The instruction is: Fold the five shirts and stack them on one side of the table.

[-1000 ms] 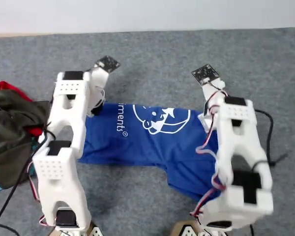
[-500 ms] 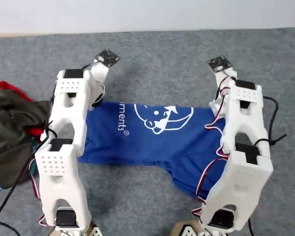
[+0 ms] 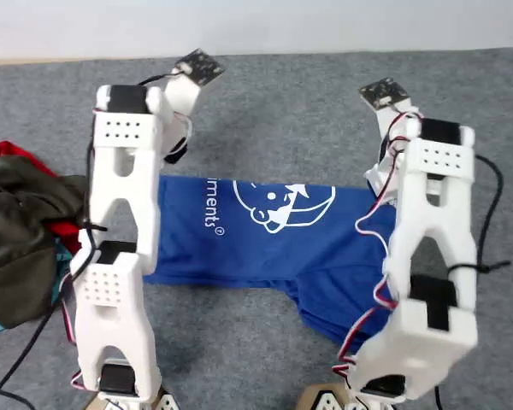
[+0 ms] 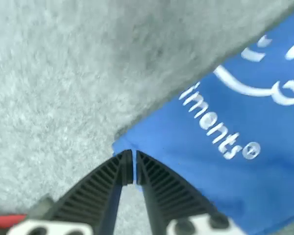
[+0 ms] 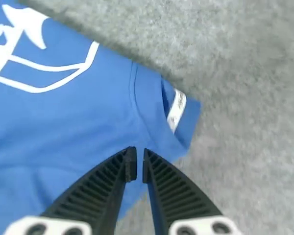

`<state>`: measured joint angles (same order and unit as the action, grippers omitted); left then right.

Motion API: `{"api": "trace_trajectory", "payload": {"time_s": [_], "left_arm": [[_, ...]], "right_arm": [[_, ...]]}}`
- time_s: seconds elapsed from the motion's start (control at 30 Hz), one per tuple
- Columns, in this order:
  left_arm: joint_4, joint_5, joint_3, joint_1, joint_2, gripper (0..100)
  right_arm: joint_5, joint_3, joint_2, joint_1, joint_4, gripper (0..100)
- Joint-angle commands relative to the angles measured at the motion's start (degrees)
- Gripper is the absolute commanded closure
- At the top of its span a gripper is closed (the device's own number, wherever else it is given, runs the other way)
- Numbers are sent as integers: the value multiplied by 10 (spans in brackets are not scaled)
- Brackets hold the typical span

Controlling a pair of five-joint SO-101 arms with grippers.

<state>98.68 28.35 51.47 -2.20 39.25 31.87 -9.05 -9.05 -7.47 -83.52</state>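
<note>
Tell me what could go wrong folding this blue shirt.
The left gripper and right gripper are shut over the far corners of the blue shirt; if they come down like that, they might push the cloth instead of pinching it. The shirt's near part lies uneven under the right arm, so a fold could come out crooked. The clothes pile beside the left arm might snag.

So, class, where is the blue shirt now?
In the high view the blue shirt lies spread in the middle of the table, the clothes pile to its left.

The high camera looks down over the counter [image 3: 282,94]; both wrist cameras look closely at the shared blue shirt [image 3: 239,248].
</note>
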Motion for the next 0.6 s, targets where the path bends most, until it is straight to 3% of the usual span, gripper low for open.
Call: {"api": "trace_trajectory", "payload": {"time_s": [0.0,0.2,0.57], "left_arm": [[19,-47,29,-30,-31,981],[18,-89,-42,-130,-88,982],[18,-86,-145,-324,-126,981]], "right_arm": [[-6,-31,95,0,-46,968],[-6,-31,220,-69,-99,991],[-2,4,378,-356,-153,989]]}}
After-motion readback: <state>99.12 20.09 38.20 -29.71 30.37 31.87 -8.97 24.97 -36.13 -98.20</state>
